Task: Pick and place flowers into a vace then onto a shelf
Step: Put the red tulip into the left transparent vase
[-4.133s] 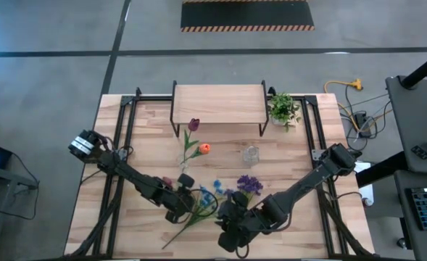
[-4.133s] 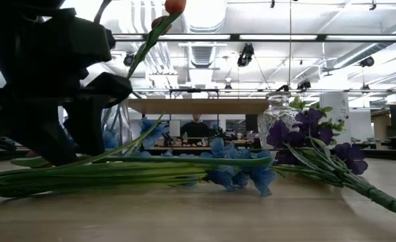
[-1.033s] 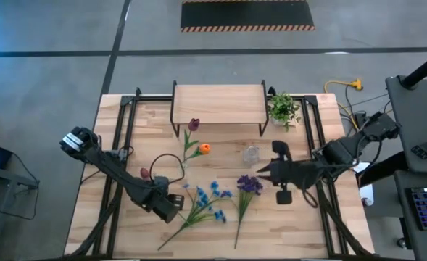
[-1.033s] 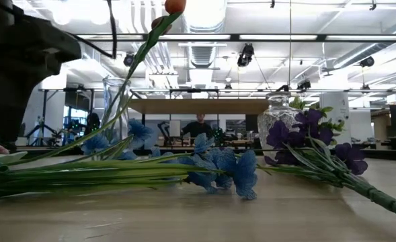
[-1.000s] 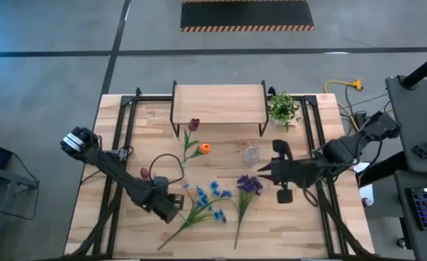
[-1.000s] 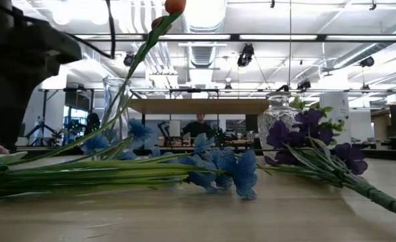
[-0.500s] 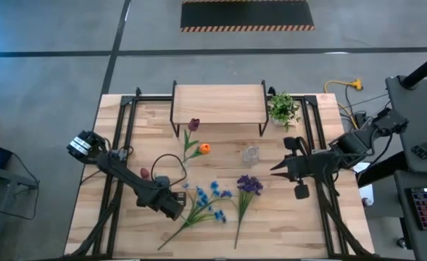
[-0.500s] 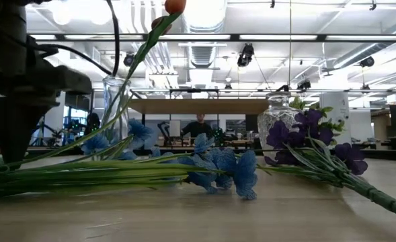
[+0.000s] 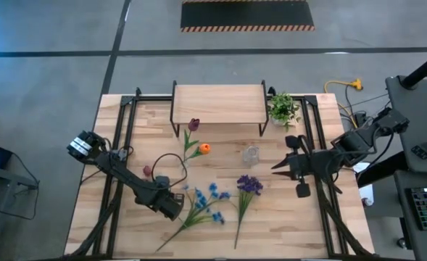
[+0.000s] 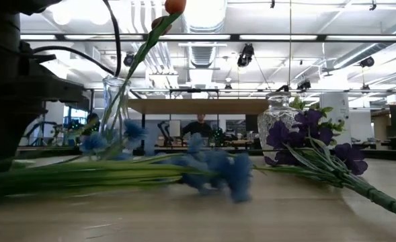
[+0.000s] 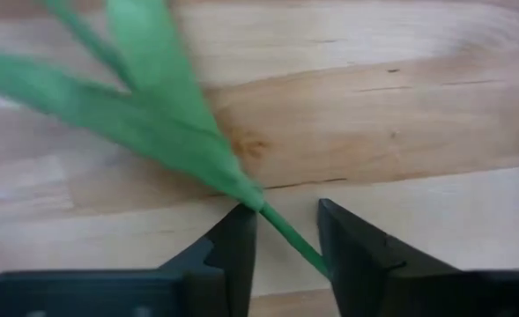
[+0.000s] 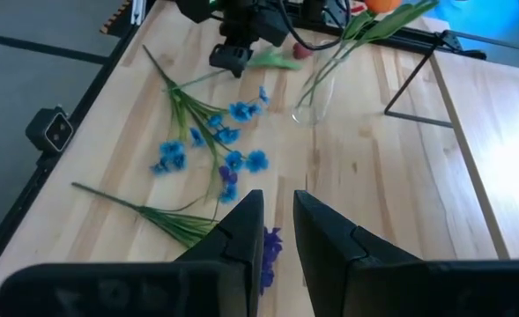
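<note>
- Toward the near left of the table [image 9: 289,228]: left gripper [image 11: 285,213] low over the wood, at the stem of a loose reddish tulip.
- Fingers [image 11: 234,238] of that gripper apart, one on each side of the thin green stem – gap wider than the stem, stem seemingly brushing one finger, no firm pinch to be made out through the blur.
- Blue spray flat on the table, blossoms toward the middle, stem slanting to the near edge.
- Just beside it, toward the right: purple bunch [image 9: 249,184], also flat on the wood, stem pointing at the near edge, well apart from both grippers.
- Behind the left gripper: tall clear vase [image 10: 114,91], upright, with two stems in it leaning toward the shelf – dark red tulip [image 9: 193,125] farther out, orange bud [image 9: 204,148] nearer.
- Close by the left arm, a small reddish head [image 9: 146,172] on the table, that of the loose tulip.
- At the right of the table: right gripper [image 12: 278,201] raised above the wood, aimed across at the flowers, fingers a narrow gap apart with nothing between them.
- Between that gripper and the orange bud: small cut-glass vase [image 9: 251,154], upright, nothing in it.
- Along the far edge: shelf [image 9: 219,101], light wood top bare, black legs on the table.
- Just right of the shelf: leafy potted plant [image 9: 283,109].
</note>
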Tool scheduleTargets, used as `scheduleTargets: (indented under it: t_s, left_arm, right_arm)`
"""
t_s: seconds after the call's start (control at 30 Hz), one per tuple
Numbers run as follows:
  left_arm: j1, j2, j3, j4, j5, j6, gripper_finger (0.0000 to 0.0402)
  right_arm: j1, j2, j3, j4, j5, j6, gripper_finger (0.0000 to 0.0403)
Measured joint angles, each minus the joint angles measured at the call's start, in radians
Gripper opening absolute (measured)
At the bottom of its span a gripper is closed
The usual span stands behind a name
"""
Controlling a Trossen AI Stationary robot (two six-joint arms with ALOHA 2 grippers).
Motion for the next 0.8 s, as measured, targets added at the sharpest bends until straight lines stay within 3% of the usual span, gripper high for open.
scheduleTargets:
  t_s: [0.27, 0.43, 0.8]
  left_arm:
    - [0.000, -0.001, -0.002, -0.011, -0.023, 0.069, 0.0007]
    - [0.000, -0.005, -0.001, -0.019, -0.040, 0.079, 0.0007]
    - [0.003, -0.081, 0.004, -0.023, -0.224, 0.033, 0.0002]
  right_arm:
    - [0.000, 0.041, -0.006, 0.019, 0.002, 0.002, 0.0056]
    - [0.000, 0.070, -0.007, 0.020, 0.002, 0.004, 0.0056]
    - [-0.005, 0.104, -0.009, 0.019, -0.001, 0.011, 0.0056]
